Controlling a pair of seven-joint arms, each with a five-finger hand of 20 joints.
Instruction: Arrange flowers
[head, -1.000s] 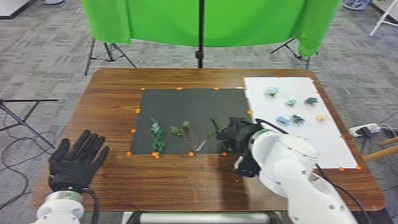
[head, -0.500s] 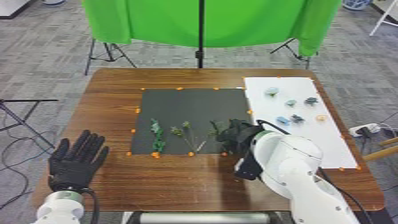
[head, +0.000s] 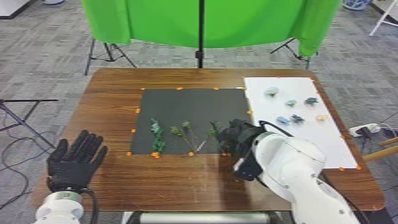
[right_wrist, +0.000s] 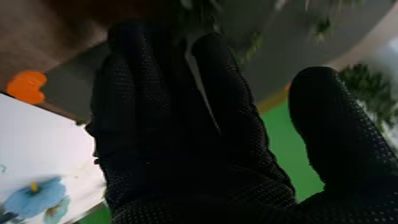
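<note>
Over the right edge of the black sheet (head: 182, 107), my right hand (head: 238, 137) is low beside a green sprig (head: 214, 130), partly covering it. In the right wrist view my right hand (right_wrist: 195, 165) has straight fingers and a thumb held apart; I see no stem in its grasp. Leafy green stems (head: 157, 136) and thin branching sprigs (head: 187, 135) lie on the black sheet. Small blue, pale and orange flowers (head: 272, 92) rest on the white sheet (head: 280, 84); a blue flower (right_wrist: 35, 197) shows in the right wrist view. My left hand (head: 75, 162) is open, palm flat, at the table's left.
The brown wooden table (head: 111, 100) carries both sheets, fixed by orange tape bits (head: 138, 110). Behind it hangs a green cloth (head: 160, 25) on a black stand (head: 201, 52). A cable runs along my right forearm.
My right hand has shifted only slightly near the sprig, and its forearm has swung a little to the right. The left hand has barely moved; the flowers and stems look unchanged.
</note>
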